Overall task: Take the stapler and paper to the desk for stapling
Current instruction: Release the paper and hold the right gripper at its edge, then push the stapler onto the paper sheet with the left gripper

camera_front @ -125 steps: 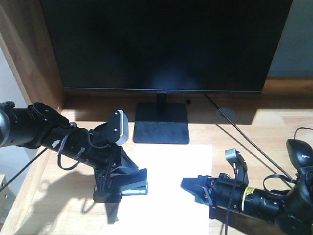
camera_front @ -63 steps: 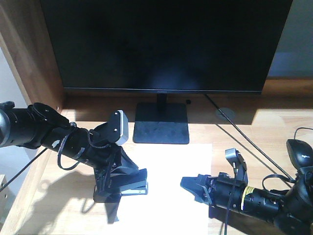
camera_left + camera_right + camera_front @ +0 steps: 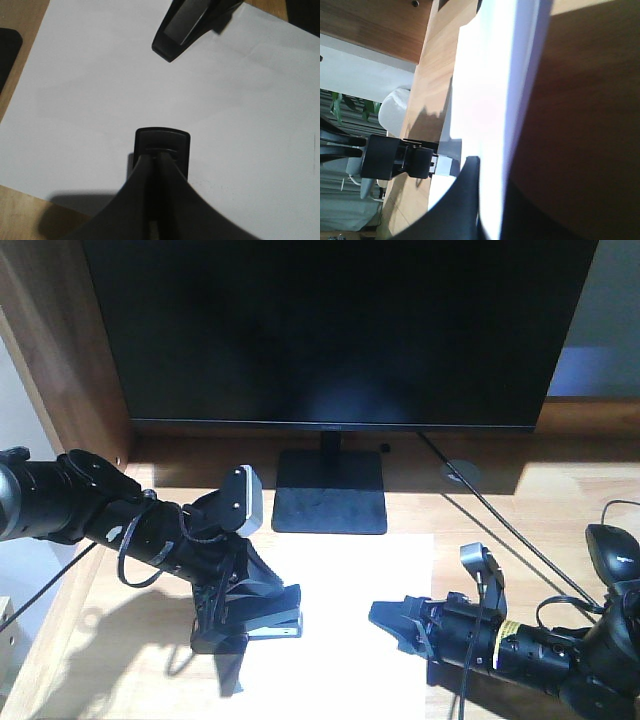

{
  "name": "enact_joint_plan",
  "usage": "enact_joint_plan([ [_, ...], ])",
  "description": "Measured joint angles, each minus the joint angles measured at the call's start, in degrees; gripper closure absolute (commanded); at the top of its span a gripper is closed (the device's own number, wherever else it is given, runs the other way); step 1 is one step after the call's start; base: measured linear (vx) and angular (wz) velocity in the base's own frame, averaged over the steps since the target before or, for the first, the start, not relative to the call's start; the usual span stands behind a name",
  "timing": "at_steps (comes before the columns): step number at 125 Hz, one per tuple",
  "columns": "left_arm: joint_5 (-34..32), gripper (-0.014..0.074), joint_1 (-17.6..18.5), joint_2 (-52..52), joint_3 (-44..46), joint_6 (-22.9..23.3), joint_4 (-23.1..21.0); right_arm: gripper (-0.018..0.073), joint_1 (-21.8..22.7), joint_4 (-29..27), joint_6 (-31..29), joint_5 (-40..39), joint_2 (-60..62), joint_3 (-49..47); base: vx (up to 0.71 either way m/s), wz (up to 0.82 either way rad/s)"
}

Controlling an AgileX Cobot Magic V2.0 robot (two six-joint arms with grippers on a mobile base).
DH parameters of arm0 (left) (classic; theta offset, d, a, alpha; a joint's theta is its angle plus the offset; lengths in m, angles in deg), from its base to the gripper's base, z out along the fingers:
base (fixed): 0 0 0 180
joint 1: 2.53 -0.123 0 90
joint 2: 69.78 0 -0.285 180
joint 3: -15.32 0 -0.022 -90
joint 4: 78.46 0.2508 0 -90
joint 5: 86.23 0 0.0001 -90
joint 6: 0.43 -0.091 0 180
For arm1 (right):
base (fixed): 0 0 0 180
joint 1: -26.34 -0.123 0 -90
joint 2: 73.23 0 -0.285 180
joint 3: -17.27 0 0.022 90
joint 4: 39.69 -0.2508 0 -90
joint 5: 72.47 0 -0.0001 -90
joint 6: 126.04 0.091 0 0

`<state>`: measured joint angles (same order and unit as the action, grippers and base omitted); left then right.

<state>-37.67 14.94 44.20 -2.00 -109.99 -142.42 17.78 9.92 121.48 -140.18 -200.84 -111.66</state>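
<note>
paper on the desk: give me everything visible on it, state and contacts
The paper is one plain white rectangular sheet, looking blank and lying flat on the light-wood desk in front of the monitor stand. Slight waviness shows in the left wrist view. The stapler, held in the left gripper, rests over its left part. The right gripper is at its right edge, one finger over the sheet; a firm grip cannot be confirmed.

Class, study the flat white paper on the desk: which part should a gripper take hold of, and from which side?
Probably its right edge: the paper lies flat on the desk, so only edges offer purchase. The right gripper sits at that edge; the stapler and left gripper occupy the left.
</note>
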Motion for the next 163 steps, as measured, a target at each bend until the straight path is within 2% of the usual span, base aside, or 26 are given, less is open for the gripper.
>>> enact_joint_plan([
  [47,0.2,0.0603,0.0,0.0,0.0,0.0,-0.3,0.0562,0.0,0.0,0.0,0.0,0.0,0.0,0.0,0.0],
  [85,1.7,0.0603,0.0,5.2,0.0,-1.2,-2.6,0.0562,0.0,0.0,0.0,0.0,0.0,0.0,0.0,0.0],
  [107,4.8,0.0603,0.0,9.2,1.2,-1.4,-5.3,0.0562,0.0,0.0,0.0,0.0,0.0,0.0,0.0,0.0],
  [163,5.5,0.0603,0.0,8.8,1.4,-1.4,-4.6,0.0562,0.0,0.0,0.0,0.1,0.0,0.0,0.0,0.0],
])
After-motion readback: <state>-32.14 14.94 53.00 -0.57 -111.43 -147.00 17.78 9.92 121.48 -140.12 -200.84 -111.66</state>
